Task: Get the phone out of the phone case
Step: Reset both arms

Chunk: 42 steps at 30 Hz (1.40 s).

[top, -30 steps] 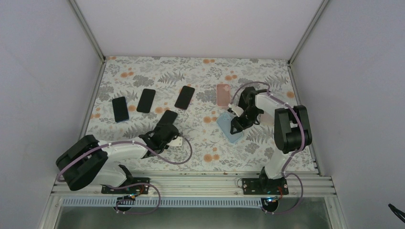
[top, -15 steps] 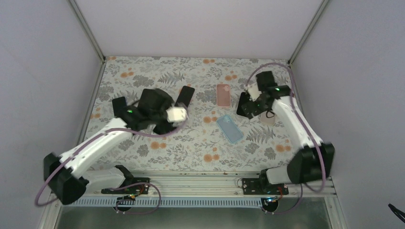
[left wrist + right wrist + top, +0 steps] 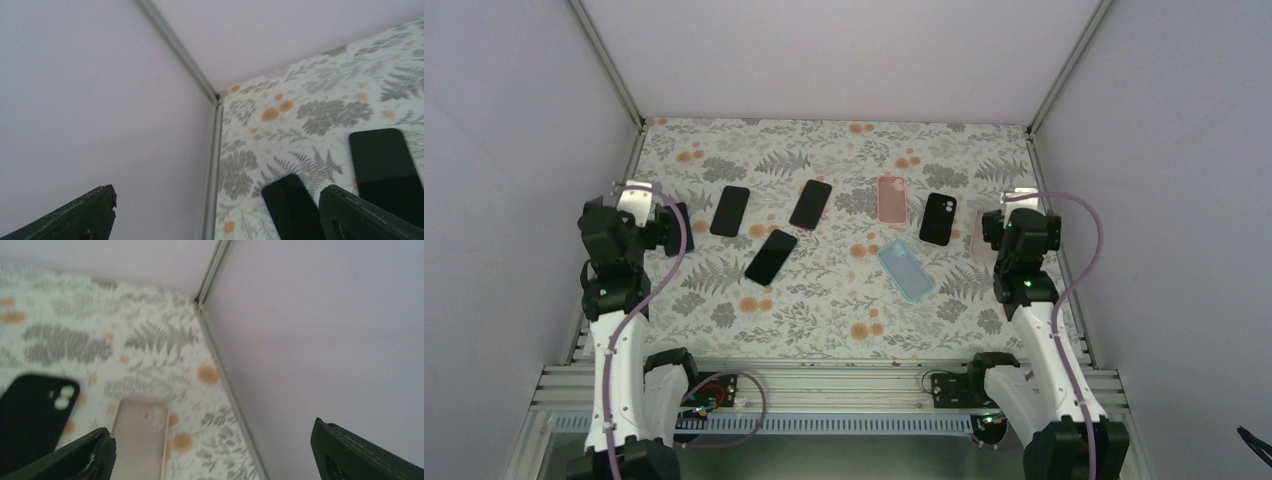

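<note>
Black phone lies apart from blue case.

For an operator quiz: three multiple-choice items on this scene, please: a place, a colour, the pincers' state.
1. Where is the blue case? A) at the back wall B) nearer the robot than the pink case C) in a pincer
2. Colour of the case between the pink case and the beige case? A) black B) green C) white
3. The left pincer and right pincer are: A) both shut B) holding phones C) both open, empty
B: the top view shows it below the pink case. A: the black case lies there. C: wrist views show spread fingers, nothing between.
</note>
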Each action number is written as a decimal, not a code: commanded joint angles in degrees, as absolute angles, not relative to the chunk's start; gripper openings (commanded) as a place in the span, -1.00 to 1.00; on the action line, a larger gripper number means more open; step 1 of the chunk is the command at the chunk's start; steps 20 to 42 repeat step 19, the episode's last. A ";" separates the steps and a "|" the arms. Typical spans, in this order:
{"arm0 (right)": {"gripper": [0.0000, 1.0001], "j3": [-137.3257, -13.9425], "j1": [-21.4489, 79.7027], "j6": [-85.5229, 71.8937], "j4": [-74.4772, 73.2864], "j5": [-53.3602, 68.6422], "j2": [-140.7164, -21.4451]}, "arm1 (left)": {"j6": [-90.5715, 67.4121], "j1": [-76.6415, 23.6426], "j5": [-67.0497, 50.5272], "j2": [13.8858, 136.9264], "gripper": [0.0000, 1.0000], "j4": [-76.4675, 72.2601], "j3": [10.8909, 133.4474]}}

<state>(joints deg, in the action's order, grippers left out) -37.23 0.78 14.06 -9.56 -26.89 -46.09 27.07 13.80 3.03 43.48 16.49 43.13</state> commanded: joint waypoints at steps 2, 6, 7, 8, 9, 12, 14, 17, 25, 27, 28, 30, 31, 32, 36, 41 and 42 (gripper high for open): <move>1.00 -35.18 0.11 9.19 -2.05 -25.96 -50.85 | 20.47 17.24 -1.81 37.34 1.00 13.88 35.25; 1.00 -36.87 0.17 6.83 -4.54 -26.03 -55.56 | 20.10 18.36 -7.77 35.57 1.00 15.17 35.60; 0.99 -36.84 0.12 6.74 -5.03 -24.58 -55.82 | 20.51 18.37 -9.71 35.81 1.00 15.92 35.42; 0.99 -36.59 0.15 7.45 -5.67 -22.35 -55.55 | 20.71 18.37 -10.54 36.18 1.00 16.11 35.22; 1.00 -36.24 0.10 8.68 -6.18 -19.90 -54.79 | 20.67 18.35 -10.62 36.58 1.00 16.25 35.16; 0.99 -34.47 0.16 11.12 -6.17 -15.69 -50.55 | 20.86 18.82 -12.46 38.28 1.00 17.65 35.90; 0.98 -33.72 0.15 12.28 -6.79 -12.24 -47.84 | 21.08 19.42 -13.80 38.58 1.00 18.26 36.11; 0.97 -33.53 0.15 12.48 -7.26 -10.08 -46.30 | 21.64 21.44 -16.96 37.99 1.00 18.92 35.96; 0.99 -33.53 0.14 11.64 -6.39 -11.79 -46.36 | 22.27 23.91 -20.02 37.96 1.00 19.85 36.18; 0.99 -33.53 0.14 11.64 -6.39 -11.79 -46.36 | 22.27 23.91 -20.02 37.96 1.00 19.85 36.18; 0.99 -33.53 0.14 11.64 -6.39 -11.79 -46.36 | 22.27 23.91 -20.02 37.96 1.00 19.85 36.18; 0.99 -33.53 0.14 11.64 -6.39 -11.79 -46.36 | 22.27 23.91 -20.02 37.96 1.00 19.85 36.18; 0.99 -33.53 0.14 11.64 -6.39 -11.79 -46.36 | 22.27 23.91 -20.02 37.96 1.00 19.85 36.18; 0.99 -33.53 0.14 11.64 -6.39 -11.79 -46.36 | 22.27 23.91 -20.02 37.96 1.00 19.85 36.18; 0.99 -33.53 0.14 11.64 -6.39 -11.79 -46.36 | 22.27 23.91 -20.02 37.96 1.00 19.85 36.18; 0.99 -33.53 0.14 11.64 -6.39 -11.79 -46.36 | 22.27 23.91 -20.02 37.96 1.00 19.85 36.18; 0.99 -33.53 0.14 11.64 -6.39 -11.79 -46.36 | 22.27 23.91 -20.02 37.96 1.00 19.85 36.18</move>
